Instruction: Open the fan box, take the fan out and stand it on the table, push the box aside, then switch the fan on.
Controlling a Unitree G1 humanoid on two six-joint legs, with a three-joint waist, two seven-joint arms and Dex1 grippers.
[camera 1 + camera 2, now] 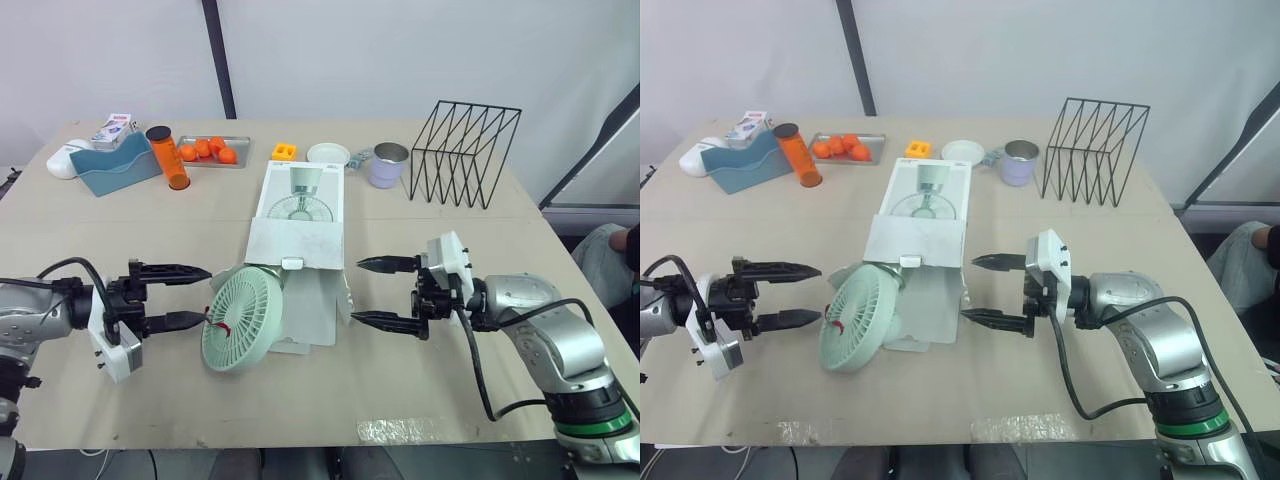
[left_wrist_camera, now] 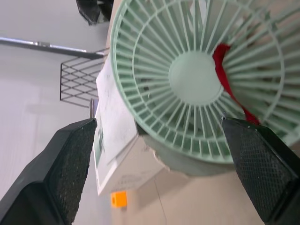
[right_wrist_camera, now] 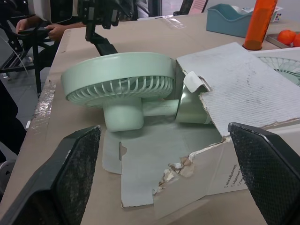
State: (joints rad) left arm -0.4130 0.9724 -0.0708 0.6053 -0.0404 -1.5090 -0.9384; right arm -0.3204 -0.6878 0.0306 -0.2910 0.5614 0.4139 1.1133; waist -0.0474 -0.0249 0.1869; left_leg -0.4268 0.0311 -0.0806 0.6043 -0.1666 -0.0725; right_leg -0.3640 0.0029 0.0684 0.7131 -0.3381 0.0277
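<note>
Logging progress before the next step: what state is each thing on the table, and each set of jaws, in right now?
Pale green round plastic fan: partly out of box, tilted, not standing.
White cardboard fan box: lying flat, near end open, flap torn.
Left jaws: open, at the fan head.
Right jaws: open, beside the box.
Orange cylindrical bottle: upright, capped.
Lavender metal cup: upright.

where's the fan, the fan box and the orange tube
fan [image 1: 245,315]: left eye view, on its front grille
fan box [image 1: 300,200]: left eye view, on the printed top panel
orange tube [image 1: 171,163]: left eye view, on its orange body
</note>
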